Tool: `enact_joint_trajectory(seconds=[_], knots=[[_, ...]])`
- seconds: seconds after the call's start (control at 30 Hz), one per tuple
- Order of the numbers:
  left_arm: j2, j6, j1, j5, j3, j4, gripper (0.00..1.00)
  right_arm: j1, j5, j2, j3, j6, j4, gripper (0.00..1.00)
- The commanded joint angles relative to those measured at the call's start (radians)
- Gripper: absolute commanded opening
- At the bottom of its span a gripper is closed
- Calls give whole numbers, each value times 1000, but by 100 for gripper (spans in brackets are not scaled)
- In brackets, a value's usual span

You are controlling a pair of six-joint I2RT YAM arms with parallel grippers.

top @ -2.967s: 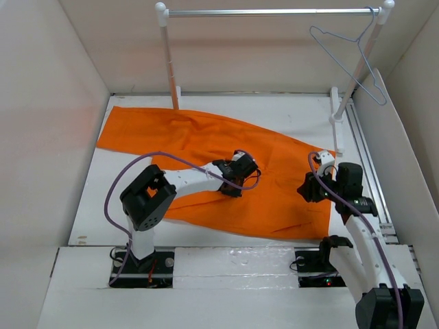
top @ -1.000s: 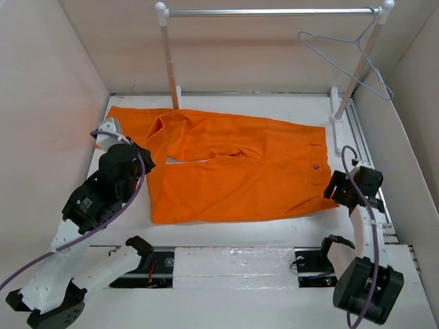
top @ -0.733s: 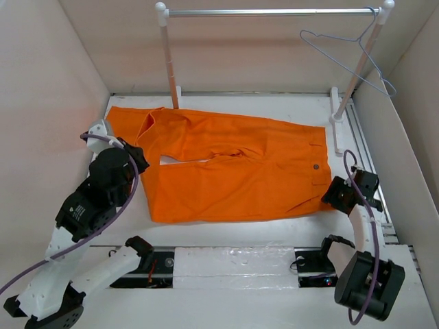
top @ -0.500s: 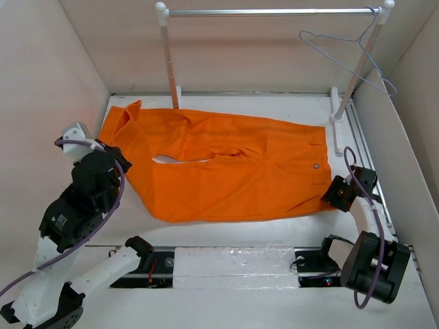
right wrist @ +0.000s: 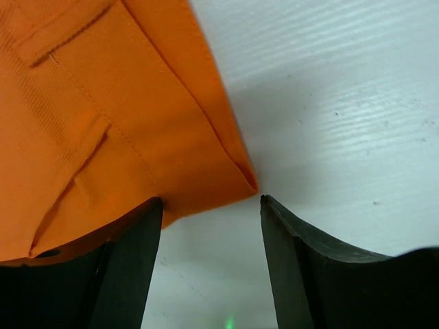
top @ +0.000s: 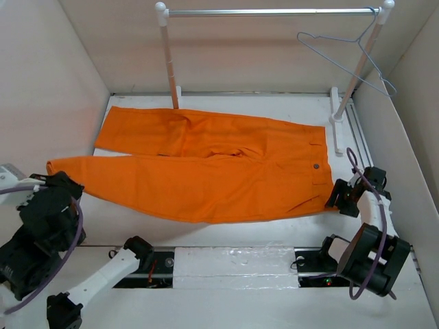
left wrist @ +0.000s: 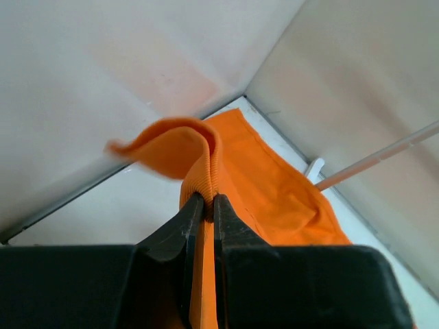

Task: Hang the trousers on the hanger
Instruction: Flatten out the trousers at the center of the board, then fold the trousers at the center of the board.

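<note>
The trousers (top: pixel 219 171) lie spread on the table (top: pixel 123 214) except for the end of the near leg, which the left gripper holds up high, waist to the right and legs to the left; the button (top: pixel 315 166) faces up near the waistband. The near leg is drawn out well to the left, and the left gripper (left wrist: pixel 204 202) is clamped on its hem, the cloth folding over above the fingers in the wrist view. The right gripper (right wrist: pixel 209 203) sits at the near corner of the waist with its fingers apart; the corner of the cloth lies between them but is not pinched. The hanger (top: pixel 357 42) hangs by its hook at the right end of the rail (top: pixel 274 11), well apart from the trousers and from both arms; nothing is on it. By my reckoning the job is at an early stage: the cloth looks laid out and straightened, one end gripped, but folding it or lifting it whole, bringing it to the hanger and draping it over the bar are all not yet done.
</note>
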Motion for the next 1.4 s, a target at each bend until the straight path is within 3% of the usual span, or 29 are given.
enact_joint_trajectory(seconds=[0.0,0.1,0.2,0.43,0.53,0.57,0.73,0.8,0.93,1.07,1.13,1.3,1.33,1.37], knots=[[46,-80,2,-14,-74,1,0,-26,15,10,93,-89,-87,64],[41,-33,2,-15,-123,63,0,-26,14,33,135,-105,-100,67],[21,-7,2,-1,-206,127,0,-26,-25,21,69,-70,-52,70],[3,65,2,-12,-349,270,0,-17,-103,127,-2,-10,168,63],[9,110,2,-35,-384,331,0,-7,-114,155,11,-10,218,25],[12,128,2,-38,-390,357,0,-7,-109,144,24,-17,207,2],[29,202,2,-84,-420,468,0,-7,-7,-90,136,-118,-67,0],[44,239,2,-66,-467,549,0,3,35,-114,184,-135,-150,0],[142,263,2,-15,-486,591,0,3,81,-155,262,-165,-153,0],[230,318,2,-27,-486,675,0,17,182,-99,425,-246,-199,0],[279,319,2,-5,-481,690,0,17,117,-62,443,-237,-187,0],[444,110,2,17,-472,535,0,17,49,-8,428,-191,-45,0],[463,107,46,82,-478,543,0,17,47,42,437,-177,-23,0],[474,139,166,218,-484,614,0,26,47,70,448,-143,6,0]])
